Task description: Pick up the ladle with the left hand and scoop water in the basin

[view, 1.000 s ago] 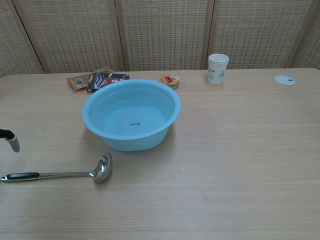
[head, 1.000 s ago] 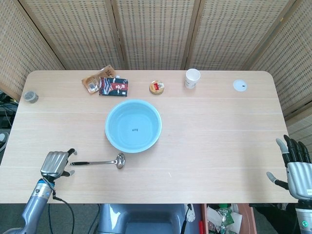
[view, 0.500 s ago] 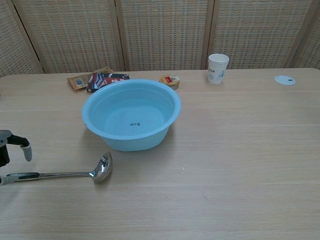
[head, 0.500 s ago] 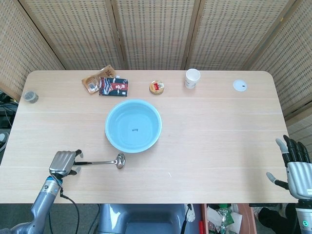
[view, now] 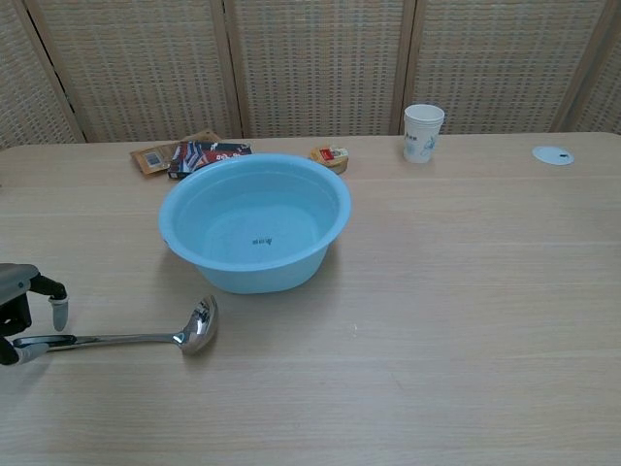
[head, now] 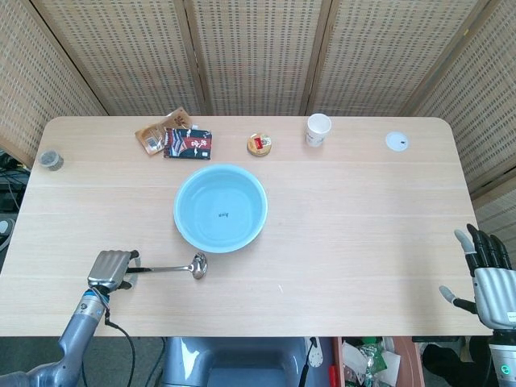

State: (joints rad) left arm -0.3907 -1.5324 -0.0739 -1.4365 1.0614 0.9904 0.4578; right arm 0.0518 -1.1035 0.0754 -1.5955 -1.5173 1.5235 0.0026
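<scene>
The steel ladle (head: 165,268) lies flat on the table in front of the light blue basin (head: 176,211), its bowl (view: 201,323) pointing right. The basin (view: 254,277) holds shallow water. My left hand (head: 110,268) sits over the ladle's black handle end, covering it. In the chest view the left hand (view: 21,296) shows at the left edge, with one finger (view: 58,309) hanging just above the shaft; no firm grip shows and the ladle rests on the table. My right hand (head: 488,278) stays off the table's right front corner, fingers spread, holding nothing.
Along the back of the table stand a paper cup (head: 318,129), a small round tin (head: 259,144), snack packets (head: 187,143) and a white lid (head: 396,142). A small grey pot (head: 52,160) sits at the far left edge. Woven screens close off the back.
My left hand has slid right and onto the ladle's handle end, now covering the black grip. The ladle and the right hand have not moved.
</scene>
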